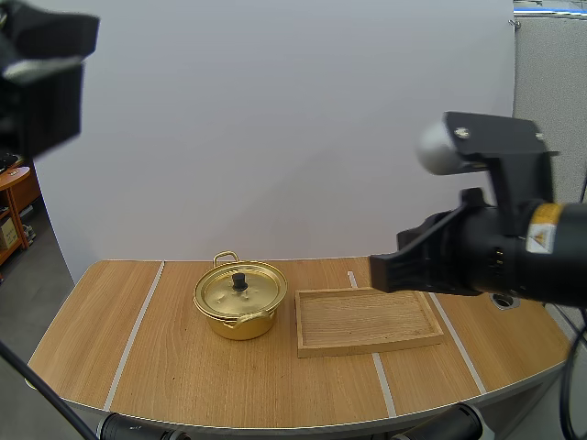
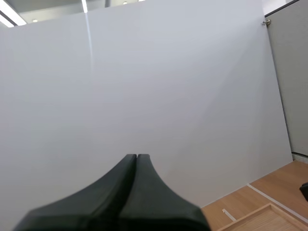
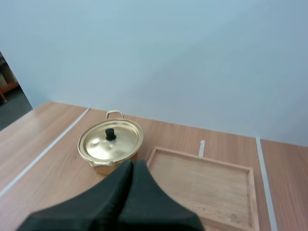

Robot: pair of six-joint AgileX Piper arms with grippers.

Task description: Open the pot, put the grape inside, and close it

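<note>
A gold pot (image 1: 238, 302) stands on the table with its lid (image 1: 239, 289) on, a black knob (image 1: 239, 280) at the lid's middle. The right wrist view shows the same pot (image 3: 110, 142) beyond my right gripper (image 3: 133, 162), whose fingers lie together as one dark wedge, raised well above the table. My left gripper (image 2: 136, 156) is shut on nothing too, held high and facing the white back wall. In the high view my right arm (image 1: 486, 247) hangs over the table's right side.
A shallow wooden tray (image 1: 367, 321) lies just right of the pot, also seen past the right gripper (image 3: 204, 180). White tape lines (image 1: 136, 330) run across the wooden table. A corner of the tray (image 2: 269, 219) shows at the lower right, beside the left gripper.
</note>
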